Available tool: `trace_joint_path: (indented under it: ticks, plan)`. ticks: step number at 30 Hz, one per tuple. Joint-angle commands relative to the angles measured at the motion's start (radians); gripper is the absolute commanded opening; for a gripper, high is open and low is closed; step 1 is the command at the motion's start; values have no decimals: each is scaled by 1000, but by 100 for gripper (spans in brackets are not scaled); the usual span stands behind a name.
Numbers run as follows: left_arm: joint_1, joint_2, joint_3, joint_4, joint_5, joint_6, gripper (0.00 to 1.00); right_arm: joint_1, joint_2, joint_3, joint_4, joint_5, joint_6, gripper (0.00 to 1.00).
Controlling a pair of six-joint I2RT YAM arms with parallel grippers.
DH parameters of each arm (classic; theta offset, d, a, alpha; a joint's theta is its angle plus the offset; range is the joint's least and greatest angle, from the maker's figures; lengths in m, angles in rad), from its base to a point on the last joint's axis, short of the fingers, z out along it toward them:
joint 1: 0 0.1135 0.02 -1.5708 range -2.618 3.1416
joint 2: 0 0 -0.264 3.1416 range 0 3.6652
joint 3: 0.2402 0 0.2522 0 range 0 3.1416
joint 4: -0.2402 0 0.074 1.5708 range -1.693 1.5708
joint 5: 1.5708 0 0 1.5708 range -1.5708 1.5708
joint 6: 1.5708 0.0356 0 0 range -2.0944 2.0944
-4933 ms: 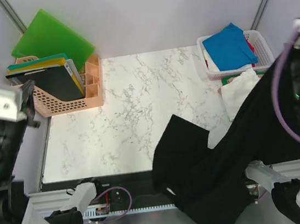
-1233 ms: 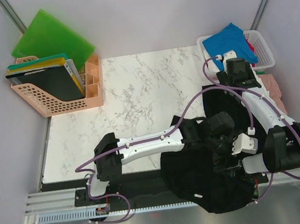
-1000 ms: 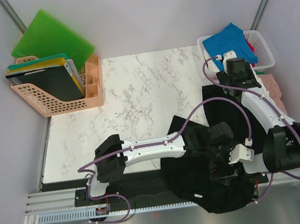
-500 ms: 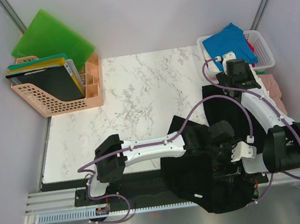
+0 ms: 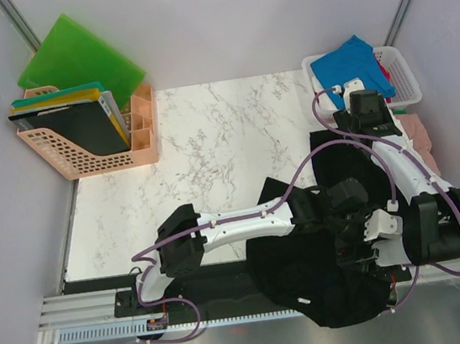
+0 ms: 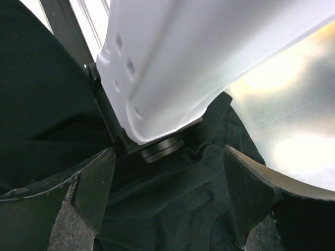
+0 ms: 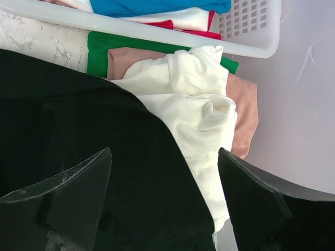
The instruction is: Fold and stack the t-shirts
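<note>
A large black t-shirt (image 5: 293, 276) lies crumpled at the table's front right and hangs over the front edge. My left gripper (image 5: 354, 240) reaches across to it and hovers open just above the black cloth (image 6: 172, 214), nothing between its fingers. My right gripper (image 5: 372, 123) stands open over the shirt's far edge (image 7: 78, 125), beside a white t-shirt (image 7: 193, 99). The white one lies on pink (image 7: 243, 104) and green (image 7: 97, 44) ones. A bright blue t-shirt (image 5: 352, 67) tops the white basket (image 5: 399, 73).
A peach file rack (image 5: 82, 145) with bright green boards (image 5: 75, 57) behind it stands at the back left. The right arm's white link (image 6: 199, 52) hangs close over my left gripper. A metal rail (image 5: 86, 305) runs along the front edge.
Since the earliest frame both arms have come down and the black t-shirt has dropped onto the table's front right. Over the last second the left gripper slid slightly right; the right arm barely moved.
</note>
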Motion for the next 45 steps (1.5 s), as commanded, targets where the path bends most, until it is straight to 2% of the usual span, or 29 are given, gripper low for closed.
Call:
trace_joint_path:
  ticks: [1, 8, 12, 14, 15, 16, 18, 21, 25, 30, 32, 38, 41, 45]
  plan:
    - [-22, 13, 21, 9, -18, 11, 89, -10, -4, -11, 37, -12, -7, 89]
    - [-24, -53, -104, 11, -38, 40, 87, -10, 20, -23, 46, -29, 11, 89]
    - [-24, -64, -118, 14, -39, 37, 87, -9, 19, -22, 46, -29, 9, 89]
    - [-24, -62, -115, 17, -38, 34, 83, -10, 16, -19, 46, -29, 8, 89]
    - [-24, -58, -109, 20, -35, 36, 79, -10, 16, -16, 46, -28, 8, 89]
    - [-24, -55, -105, 22, -35, 31, 71, -10, 17, -17, 46, -29, 8, 89]
    - [-24, -48, -88, 23, -30, 25, 64, -10, 19, -19, 46, -28, 8, 89]
    - [-24, -45, -82, 20, -36, 20, 46, -10, 24, -25, 46, -26, 6, 89]
    - [-24, -52, -89, 20, -50, 10, 2, -9, 27, -29, 51, -28, 6, 89]
    - [-24, -99, -99, -21, -92, 14, 2, -10, 25, -26, 51, -29, 6, 88]
    - [-24, -160, -124, -46, -96, 34, 2, -10, 22, -23, 45, -44, 6, 82]
    - [-21, -340, -258, -162, -200, 186, 2, -10, 2, 0, -32, -172, -9, 89]
    - [27, -459, -350, -253, -265, 278, 2, -9, 1, 7, -50, -175, -33, 89]
    - [125, -573, -474, -256, -286, 304, 2, -10, 14, 18, -58, -178, -43, 88]
